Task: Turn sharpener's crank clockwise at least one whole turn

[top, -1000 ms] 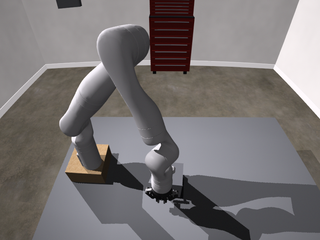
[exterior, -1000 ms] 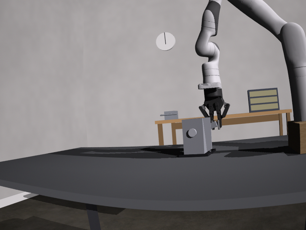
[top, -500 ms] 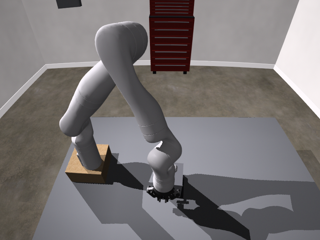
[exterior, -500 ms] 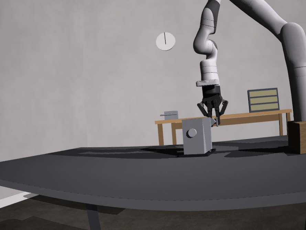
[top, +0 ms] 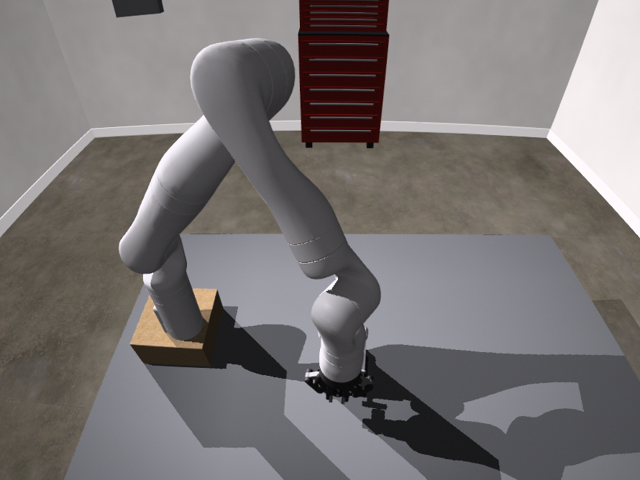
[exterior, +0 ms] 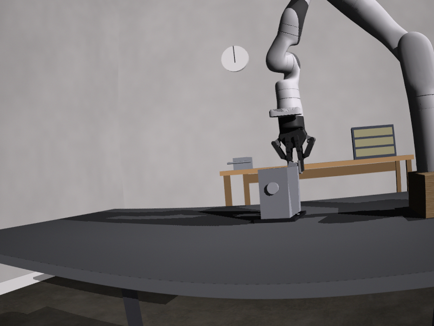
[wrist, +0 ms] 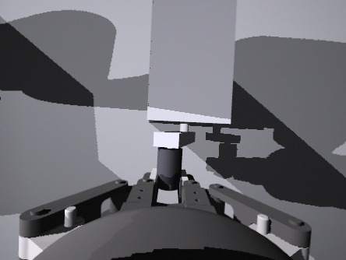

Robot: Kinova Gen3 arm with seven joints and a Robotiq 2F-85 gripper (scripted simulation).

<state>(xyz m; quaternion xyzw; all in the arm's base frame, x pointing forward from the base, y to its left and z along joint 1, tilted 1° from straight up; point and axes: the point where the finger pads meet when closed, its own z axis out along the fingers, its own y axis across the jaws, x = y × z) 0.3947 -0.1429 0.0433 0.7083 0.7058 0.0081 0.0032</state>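
The pencil sharpener [exterior: 278, 193] [wrist: 191, 58] is a grey box standing on the dark table [exterior: 175, 245] [top: 465, 289]. In the wrist view its pale crank arm [wrist: 169, 139] reaches out from a short shaft [wrist: 184, 127] at the box's end and carries the dark cylindrical knob [wrist: 169, 167]. My gripper [wrist: 168, 177] [exterior: 295, 164] [top: 341, 387] points straight down and is shut on that knob, at about the height of the box's top edge. In the top view my wrist hides the sharpener, and in the exterior view the box hides the knob.
My arm stands on a wooden block [top: 170, 351] [exterior: 420, 199] at the table's left edge. A red tool cabinet [top: 344, 72] stands at the far wall. A wooden bench [exterior: 350, 164] with a small rack stands behind the table.
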